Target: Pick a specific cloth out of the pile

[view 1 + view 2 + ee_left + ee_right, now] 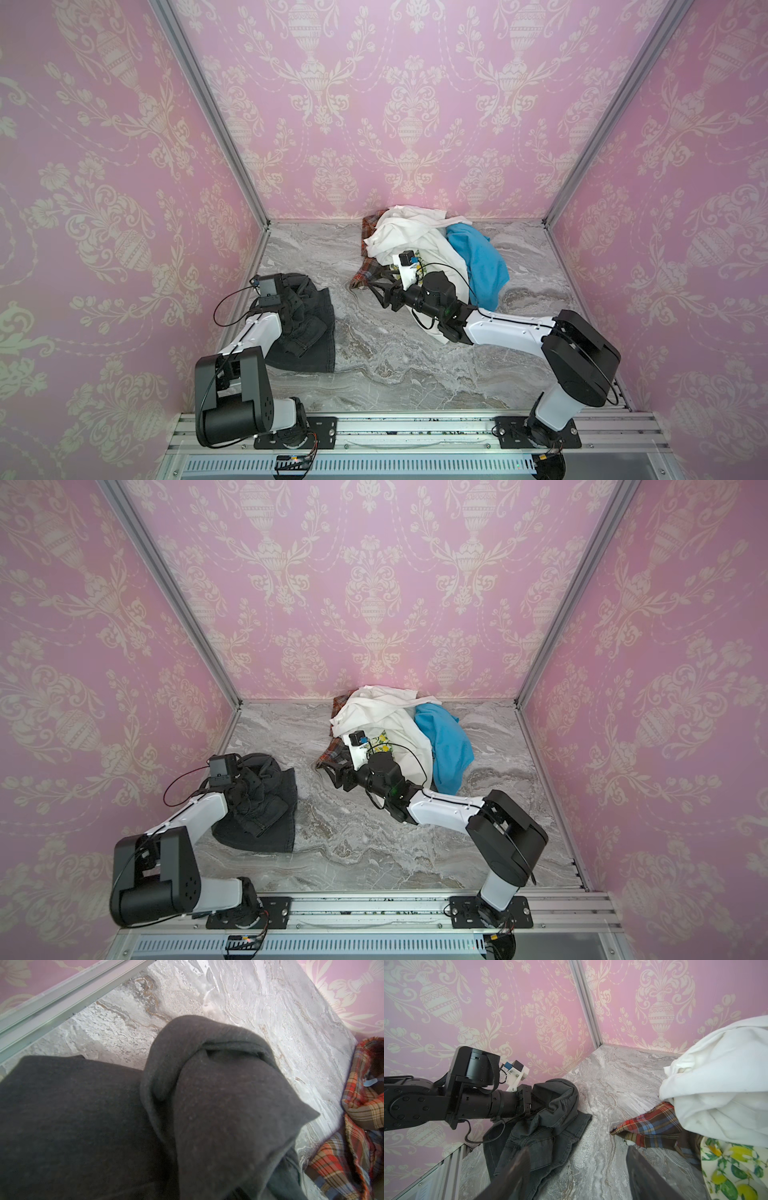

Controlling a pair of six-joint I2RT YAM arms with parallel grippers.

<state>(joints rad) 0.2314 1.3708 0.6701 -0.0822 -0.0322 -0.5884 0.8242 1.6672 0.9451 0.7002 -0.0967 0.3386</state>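
My left tool [294, 309] is clamped on a bunch of the cloth [309, 332], which lies on the left of the desk [395, 365], well apart from the pile [415, 237] at the far middle. My right tool [370, 289] gapes empty beside it. I judge only release remains.
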